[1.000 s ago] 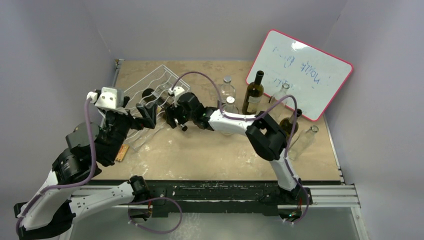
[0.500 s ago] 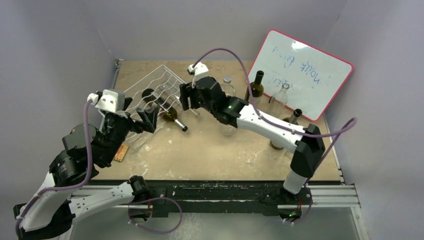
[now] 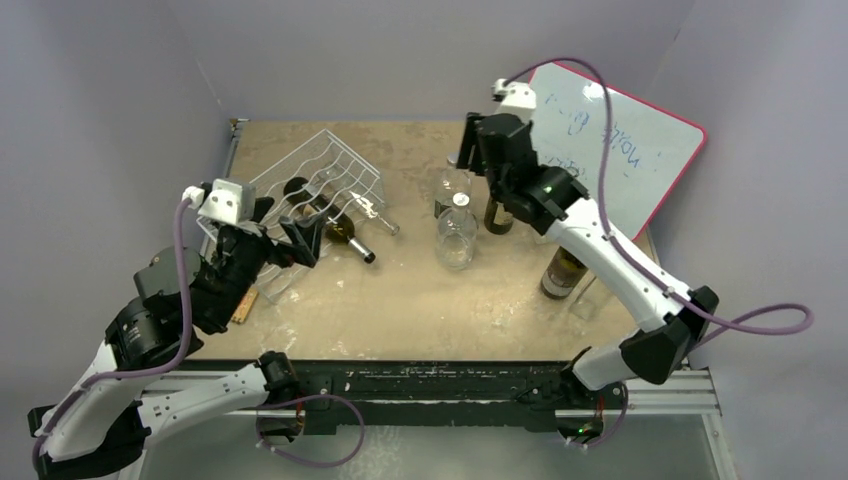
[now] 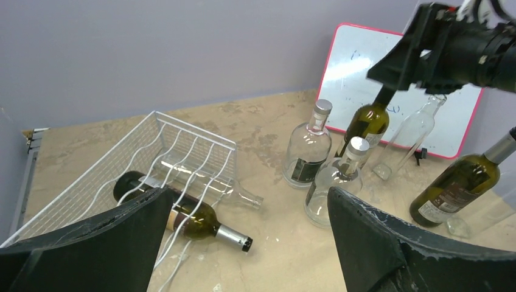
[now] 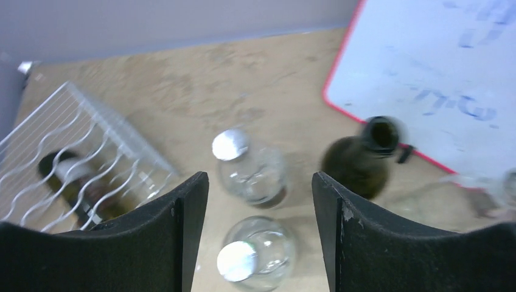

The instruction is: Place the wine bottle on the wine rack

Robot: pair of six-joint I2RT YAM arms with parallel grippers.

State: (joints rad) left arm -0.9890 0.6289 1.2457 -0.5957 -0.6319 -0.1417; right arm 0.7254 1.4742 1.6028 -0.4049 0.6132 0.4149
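Our left gripper (image 4: 249, 190) and right gripper (image 5: 260, 176) gape empty. A dark glass wine bottle (image 4: 195, 219) lies at the white wire rack (image 4: 85, 182), far-left corner.

Far left on the tabletop (image 4: 274, 255), the wine rack (image 4: 182, 146), with a wine bottle (image 4: 195, 219) and a clear bottle (image 4: 240, 194) lying side by side at its right edge, necks poking out; right of these, two capped flasks (image 4: 308, 152), one behind the other; farther right, an upright bottle (image 4: 365, 125) before a leaning whiteboard (image 4: 359, 79).
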